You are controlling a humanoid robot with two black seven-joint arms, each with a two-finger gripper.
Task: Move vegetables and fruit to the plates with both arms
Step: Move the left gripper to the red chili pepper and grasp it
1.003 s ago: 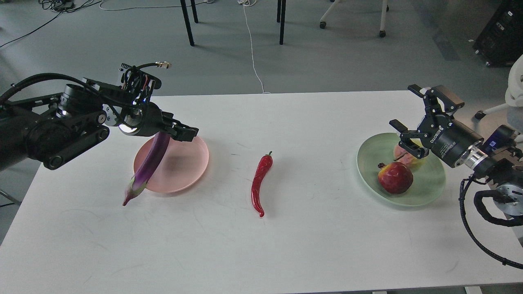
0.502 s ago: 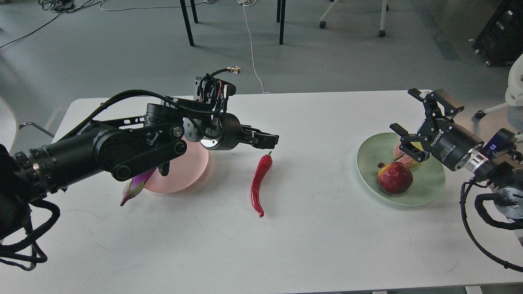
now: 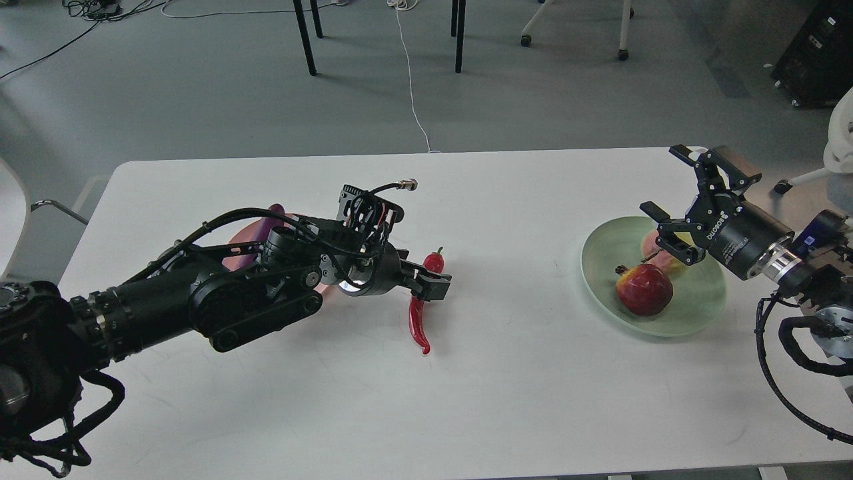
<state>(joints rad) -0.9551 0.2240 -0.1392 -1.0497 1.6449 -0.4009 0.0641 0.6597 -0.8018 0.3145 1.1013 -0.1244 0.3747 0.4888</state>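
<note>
My left gripper (image 3: 432, 285) is low over the middle of the red chili pepper (image 3: 418, 325), which lies on the white table with its stem end showing above the fingers. The jaws look open. The purple eggplant (image 3: 274, 213) is mostly hidden behind my left arm; only one end shows over the pink plate (image 3: 238, 248). My right gripper (image 3: 663, 193) is open and empty, above the far right part of the green plate (image 3: 603, 273). The dark-red fruit (image 3: 644, 289) and the pink-and-yellow fruit (image 3: 656, 248) lie in that plate.
The white table (image 3: 520, 387) spans the view, its far edge just behind the plates. On the floor beyond are black chair legs (image 3: 305, 37) and a white cable (image 3: 412, 87). A white chair (image 3: 13, 200) stands at the left edge.
My left arm has left the eggplant at the pink plate, swung right across the table and dropped onto the chili. The right gripper has barely moved.
</note>
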